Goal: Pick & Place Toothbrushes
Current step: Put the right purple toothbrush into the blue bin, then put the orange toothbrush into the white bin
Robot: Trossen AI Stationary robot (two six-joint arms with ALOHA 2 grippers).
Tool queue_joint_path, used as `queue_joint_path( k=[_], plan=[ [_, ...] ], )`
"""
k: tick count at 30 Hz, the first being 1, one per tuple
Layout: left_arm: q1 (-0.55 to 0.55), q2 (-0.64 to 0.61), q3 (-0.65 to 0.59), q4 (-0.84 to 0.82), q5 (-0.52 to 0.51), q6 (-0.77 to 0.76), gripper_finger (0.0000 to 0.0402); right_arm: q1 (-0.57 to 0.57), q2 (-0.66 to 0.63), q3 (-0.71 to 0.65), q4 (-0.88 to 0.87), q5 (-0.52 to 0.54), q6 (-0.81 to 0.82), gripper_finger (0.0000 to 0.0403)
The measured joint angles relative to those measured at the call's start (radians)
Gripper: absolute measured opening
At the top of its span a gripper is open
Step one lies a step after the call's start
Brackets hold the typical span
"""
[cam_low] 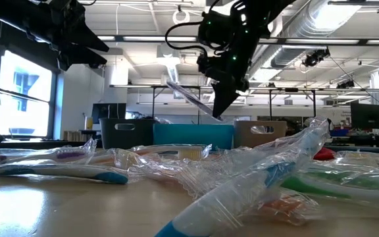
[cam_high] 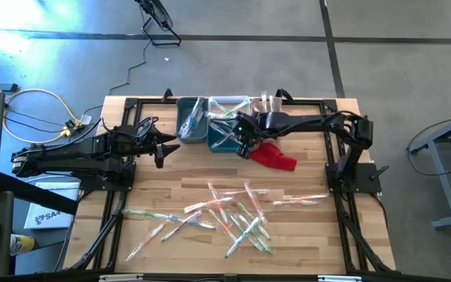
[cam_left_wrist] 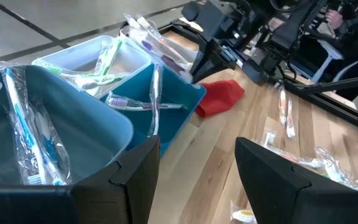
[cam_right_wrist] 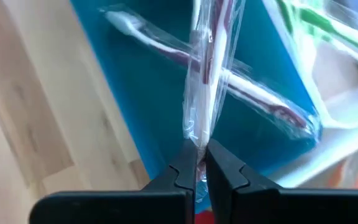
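Several wrapped toothbrushes [cam_high: 233, 219] lie scattered on the near half of the wooden table. At the far side stand a grey bin [cam_high: 190, 119], a teal bin [cam_high: 219, 139] and a white bin [cam_high: 229, 106], each with toothbrushes inside. My right gripper [cam_right_wrist: 196, 149] hangs over the teal bin, shut on a wrapped, dark-red-handled toothbrush [cam_right_wrist: 211, 56]. Another such toothbrush [cam_right_wrist: 253, 93] lies flat in that bin. My left gripper [cam_left_wrist: 197, 171] stands open and empty to the left of the bins [cam_high: 163, 149]. My right gripper pinches the end of the toothbrush's clear wrapper [cam_right_wrist: 195, 138] between its two fingertips. The fingers slant steeply down from the table's right side. The toothbrush [cam_low: 189, 95] sticks out beyond the tips, tilted and lifted clear above the teal bin.
A red cloth [cam_high: 276, 155] lies on the table just right of the teal bin, under my right arm. Black frame rails [cam_high: 116, 196] run along the table's left and right sides. Bare wood shows between the bins and the scattered toothbrushes.
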Motion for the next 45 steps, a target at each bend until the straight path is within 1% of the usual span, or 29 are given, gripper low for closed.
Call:
queue_joint_path(
  k=[5,9,17,24,27,35,39,42,45],
  plan=[
    [0.0,0.0,0.0,0.001,0.0,-0.003,0.0206,-0.014,0.009,0.001,0.027,-0.063,-0.115,0.0008],
    [0.0,0.0,0.0,0.001,0.0,-0.024,0.0206,-0.014,0.026,0.001,0.039,-0.064,-0.199,0.0008],
    [0.0,0.0,0.0,0.0,0.0,-0.036,0.0206,-0.034,0.077,0.0,0.078,-0.066,-0.279,0.0008],
    [0.0,0.0,0.0,0.0,0.0,-0.049,0.0206,-0.059,0.08,0.0,0.081,-0.064,-0.314,0.0008],
    [0.0,0.0,0.0,0.0,0.0,-0.049,0.0206,-0.067,0.08,0.0,0.081,-0.064,-0.314,0.0027],
    [0.0,0.0,0.0,-0.001,0.0,-0.049,0.0206,-0.065,0.08,0.0,0.074,-0.064,-0.314,0.0105],
    [0.0,0.0,0.0,-0.001,0.0,-0.049,0.0206,-0.063,0.078,0.0,0.073,-0.059,-0.307,0.0137],
    [0.0,0.0,0.0,-0.001,0.0,-0.049,0.0206,-0.057,0.071,0.001,0.07,-0.032,-0.302,0.0144],
    [0.0,0.0,0.0,-0.001,0.0,-0.049,0.0206,-0.05,0.046,0.001,0.061,-0.009,-0.265,0.0137]
  ],
)
